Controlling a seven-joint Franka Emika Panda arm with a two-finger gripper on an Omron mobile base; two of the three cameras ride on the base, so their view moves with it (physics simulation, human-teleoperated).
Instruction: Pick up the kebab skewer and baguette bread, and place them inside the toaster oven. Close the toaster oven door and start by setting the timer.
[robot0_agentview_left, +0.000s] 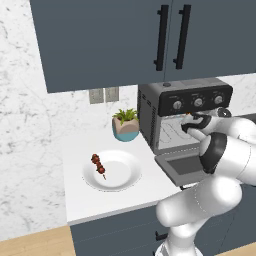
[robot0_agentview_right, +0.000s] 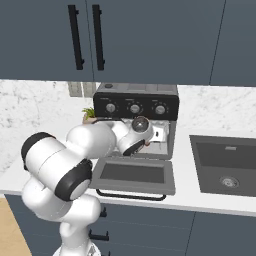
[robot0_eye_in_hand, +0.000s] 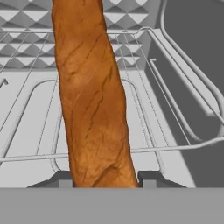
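The orange-brown baguette bread (robot0_eye_in_hand: 92, 100) stands long between my two fingertips (robot0_eye_in_hand: 64, 179), and my gripper (robot0_eye_in_hand: 107, 180) is shut on it. It hangs just above the wire rack (robot0_eye_in_hand: 175, 100) inside the toaster oven (robot0_agentview_left: 148, 107). My gripper (robot0_agentview_left: 188, 122) reaches into the oven's mouth under the three silver knobs (robot0_agentview_left: 198, 102). The toaster oven door (robot0_agentview_left: 181, 167) lies dropped open and flat, as the right base view also shows the door (robot0_agentview_right: 132, 175). The kebab skewer (robot0_agentview_left: 98, 165) rests on a white plate (robot0_agentview_left: 122, 172) left of the oven.
A potted plant (robot0_agentview_left: 126, 125) stands between the plate and the oven. A dark sink (robot0_agentview_right: 227, 160) is set into the counter right of the oven. Dark upper cabinets (robot0_agentview_left: 100, 40) hang above. My own arm (robot0_agentview_right: 90, 145) crosses in front of the open door.
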